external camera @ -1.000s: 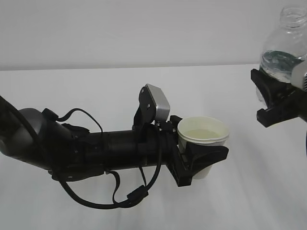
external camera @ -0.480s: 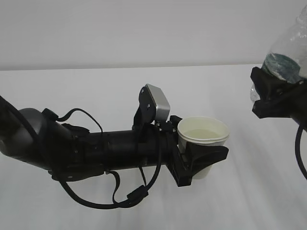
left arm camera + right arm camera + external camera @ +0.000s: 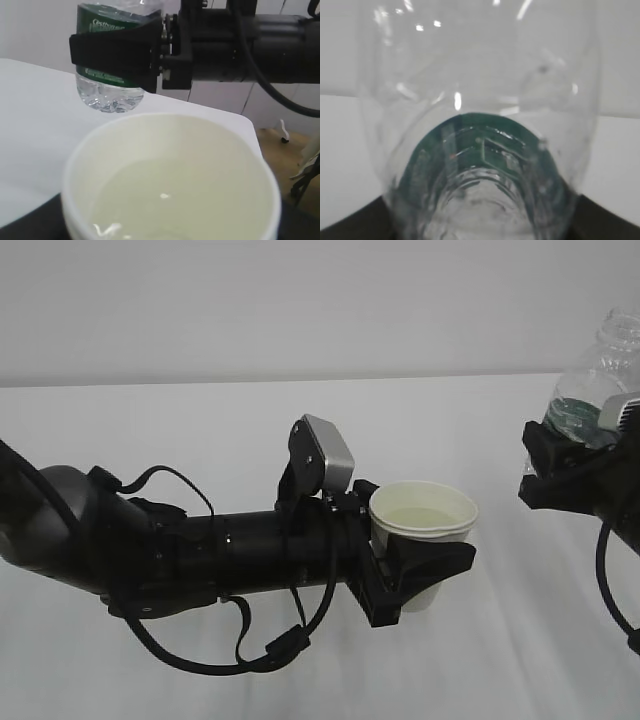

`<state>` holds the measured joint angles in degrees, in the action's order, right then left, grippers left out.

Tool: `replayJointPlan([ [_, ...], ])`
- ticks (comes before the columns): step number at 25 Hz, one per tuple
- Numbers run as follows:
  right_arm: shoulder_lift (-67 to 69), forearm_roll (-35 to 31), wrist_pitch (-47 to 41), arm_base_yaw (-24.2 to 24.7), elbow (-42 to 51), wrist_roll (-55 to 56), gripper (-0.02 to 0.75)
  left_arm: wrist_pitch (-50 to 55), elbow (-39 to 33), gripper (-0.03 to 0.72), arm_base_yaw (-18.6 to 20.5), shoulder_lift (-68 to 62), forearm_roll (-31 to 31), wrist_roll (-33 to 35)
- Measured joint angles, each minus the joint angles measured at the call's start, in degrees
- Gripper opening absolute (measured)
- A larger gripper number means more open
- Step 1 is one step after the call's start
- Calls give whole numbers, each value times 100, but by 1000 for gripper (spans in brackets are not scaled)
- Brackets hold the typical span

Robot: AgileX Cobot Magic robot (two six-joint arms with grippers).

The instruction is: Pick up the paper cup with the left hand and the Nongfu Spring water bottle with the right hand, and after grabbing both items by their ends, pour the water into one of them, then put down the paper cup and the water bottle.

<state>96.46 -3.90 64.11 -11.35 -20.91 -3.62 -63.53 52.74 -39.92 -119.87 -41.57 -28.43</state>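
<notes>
At far right, the bottle [image 3: 592, 390], gripped by the right pincer [image 3: 560, 475], is lowered and righted; the filled cup [image 3: 423, 530] is held in the left pincer [image 3: 420, 575], pouring apparently done.

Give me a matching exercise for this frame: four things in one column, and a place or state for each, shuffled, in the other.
Things:
1. paper cup
2. C'estbon water bottle
3. left end effector
4. water

States:
a. pale liquid lying in the cup
b. clamped around the cup's wall
c. upright, held above the table
d. at the right edge, dark green label, no cap

Pairs: 1-c, 2-d, 3-b, 4-a
</notes>
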Motion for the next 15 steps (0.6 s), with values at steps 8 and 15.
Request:
replayJointPlan([
  [8, 540, -35, 0, 0, -488, 0, 404, 0, 0, 470, 0, 0, 12, 0],
  [15, 1143, -35, 0, 0, -1026, 10, 404, 0, 0, 470, 0, 0, 12, 0],
])
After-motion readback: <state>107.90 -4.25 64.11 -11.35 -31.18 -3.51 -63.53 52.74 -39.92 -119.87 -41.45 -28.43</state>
